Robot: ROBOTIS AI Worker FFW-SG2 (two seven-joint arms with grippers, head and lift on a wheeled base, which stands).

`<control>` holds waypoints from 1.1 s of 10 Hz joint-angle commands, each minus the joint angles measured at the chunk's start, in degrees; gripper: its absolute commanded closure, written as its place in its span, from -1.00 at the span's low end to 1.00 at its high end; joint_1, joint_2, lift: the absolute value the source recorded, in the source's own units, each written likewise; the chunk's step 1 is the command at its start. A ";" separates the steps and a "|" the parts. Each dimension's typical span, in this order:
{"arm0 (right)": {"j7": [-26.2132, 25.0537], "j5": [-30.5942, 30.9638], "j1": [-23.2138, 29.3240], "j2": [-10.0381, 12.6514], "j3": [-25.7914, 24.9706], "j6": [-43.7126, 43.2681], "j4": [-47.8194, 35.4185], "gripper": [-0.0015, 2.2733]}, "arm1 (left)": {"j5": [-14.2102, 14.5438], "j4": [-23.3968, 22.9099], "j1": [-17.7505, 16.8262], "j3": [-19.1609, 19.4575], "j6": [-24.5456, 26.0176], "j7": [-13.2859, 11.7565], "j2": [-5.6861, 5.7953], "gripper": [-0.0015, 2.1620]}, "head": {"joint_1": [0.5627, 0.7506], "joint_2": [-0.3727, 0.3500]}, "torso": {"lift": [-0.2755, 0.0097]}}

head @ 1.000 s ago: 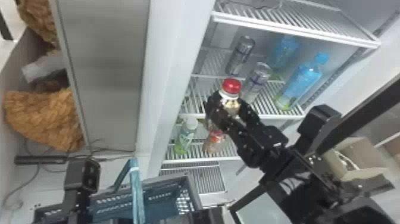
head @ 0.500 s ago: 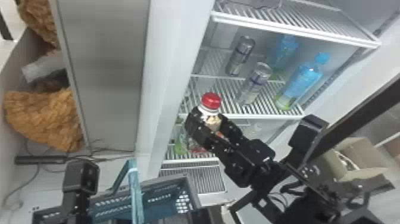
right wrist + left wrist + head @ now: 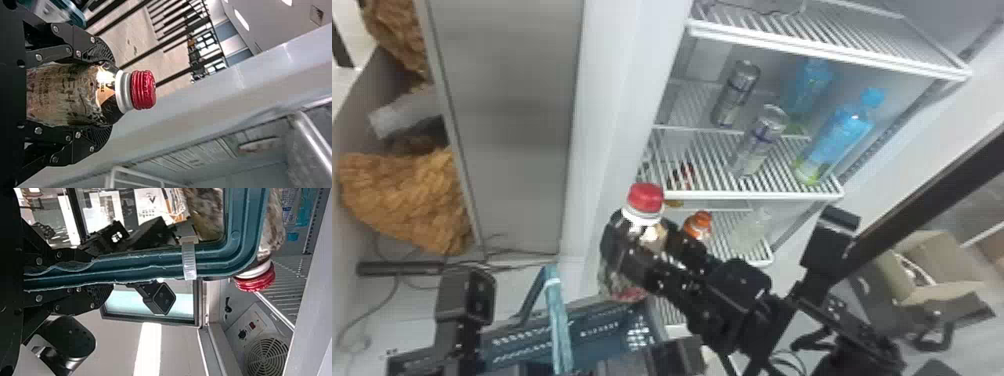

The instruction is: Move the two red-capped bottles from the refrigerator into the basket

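In my head view, I have the basket (image 3: 594, 330) at lower centre-left and the refrigerator shelf (image 3: 752, 195) right of centre, carrying two cans (image 3: 759, 142) left of two bottles (image 3: 837, 140); a box (image 3: 944, 294) lies lower right.

Bright red bottle cap (image 3: 646, 197)

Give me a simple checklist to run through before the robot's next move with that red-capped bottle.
1. Bottle between the right gripper's fingers: ok.
2. Red cap on: ok.
3. Basket held by the left gripper: ok.
4. Bottle set down in the basket: not ok, it is in the gripper.
5. Second red-capped bottle located: cannot tell.
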 commanded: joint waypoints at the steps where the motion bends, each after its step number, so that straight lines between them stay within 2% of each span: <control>1: 0.72 -0.03 1.20 -0.35 -0.06 3.13 -1.18 0.13 | 0.22 0.00 0.01 0.05 -0.29 -0.01 0.01 0.12 | 0.41 -0.94 | 0.93; 5: 2.83 0.43 4.01 -0.53 -0.52 6.78 -3.01 0.12 | 0.33 0.00 0.57 0.28 -0.72 -0.01 0.19 0.12 | 0.41 -0.94 | 0.93; 7: 4.41 0.43 3.87 -0.53 -1.32 8.75 -2.73 -0.57 | 0.45 0.00 0.43 0.28 -0.72 -0.01 0.19 0.12 | 0.41 -0.94 | 0.93; 8: 4.94 0.31 4.15 -0.53 -1.54 9.03 -2.73 -0.79 | 0.45 0.00 0.57 0.39 -0.72 -0.01 0.19 0.12 | 0.41 -0.94 | 0.93; 9: 5.03 0.43 4.30 -0.53 -1.66 9.03 -2.87 -0.90 | 0.45 0.00 0.57 0.50 -0.72 -0.01 0.19 0.12 | 0.41 -0.94 | 0.93; 11: 5.03 -0.15 4.44 -0.44 -2.00 8.61 -3.01 -0.91 | 0.56 0.00 0.71 0.39 -0.72 -0.01 0.19 0.12 | 0.41 -0.94 | 0.93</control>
